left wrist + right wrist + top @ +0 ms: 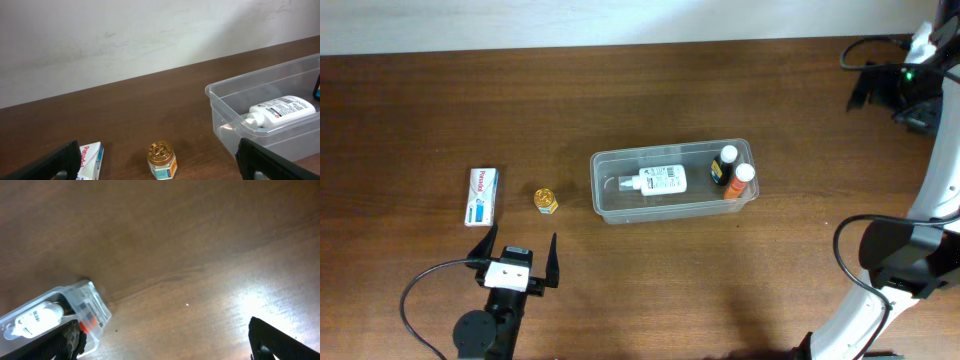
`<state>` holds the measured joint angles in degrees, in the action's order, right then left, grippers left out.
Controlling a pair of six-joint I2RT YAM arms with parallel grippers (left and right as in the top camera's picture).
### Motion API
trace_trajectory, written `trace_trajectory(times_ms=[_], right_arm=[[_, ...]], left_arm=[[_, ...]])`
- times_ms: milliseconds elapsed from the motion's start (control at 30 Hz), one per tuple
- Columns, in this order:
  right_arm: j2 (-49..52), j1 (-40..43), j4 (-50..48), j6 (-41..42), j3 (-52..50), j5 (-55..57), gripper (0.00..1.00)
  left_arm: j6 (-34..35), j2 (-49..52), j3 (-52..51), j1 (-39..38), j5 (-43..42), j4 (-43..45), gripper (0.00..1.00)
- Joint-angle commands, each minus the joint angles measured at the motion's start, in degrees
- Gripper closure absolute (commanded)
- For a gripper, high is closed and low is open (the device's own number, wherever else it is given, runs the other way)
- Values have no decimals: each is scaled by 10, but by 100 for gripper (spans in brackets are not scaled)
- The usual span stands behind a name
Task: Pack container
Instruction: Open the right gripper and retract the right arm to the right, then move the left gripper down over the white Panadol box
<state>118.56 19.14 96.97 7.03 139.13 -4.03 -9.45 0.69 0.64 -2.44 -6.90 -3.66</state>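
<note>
The container [670,213] holds 3 bottles [655,181], while the left claw [523,237] and right claw [170,345] both gape wide, gripping nothing.

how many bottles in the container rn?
3 in the container: white bottle lying mid-tub, white-capped black bottle and orange bottle at its right end. None looks hidden.

jar [546,200] and box [483,195] stand before left tool [522,238]
</note>
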Motion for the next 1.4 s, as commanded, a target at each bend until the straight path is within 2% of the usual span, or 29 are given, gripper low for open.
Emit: trace_trajectory(times_ms=[0,867,967,1167,1367], right_arm=[[-11,12,-3,-3,-23,5,2],[-11,19,-3,-3,-30,0,2],[-11,19,-3,-3,-30,0,2],[-11,19,-3,-3,-30,0,2],[-11,19,-3,-3,-30,0,2]], left_arm=[[-7,-3,-1,3,-2,-3,1],[-7,-3,-1,3,-2,-3,1],[-7,-3,-1,3,-5,27,1],[-5,-3,13,3,-75,102,1],[-5,44,124,4,-52,12,1]])
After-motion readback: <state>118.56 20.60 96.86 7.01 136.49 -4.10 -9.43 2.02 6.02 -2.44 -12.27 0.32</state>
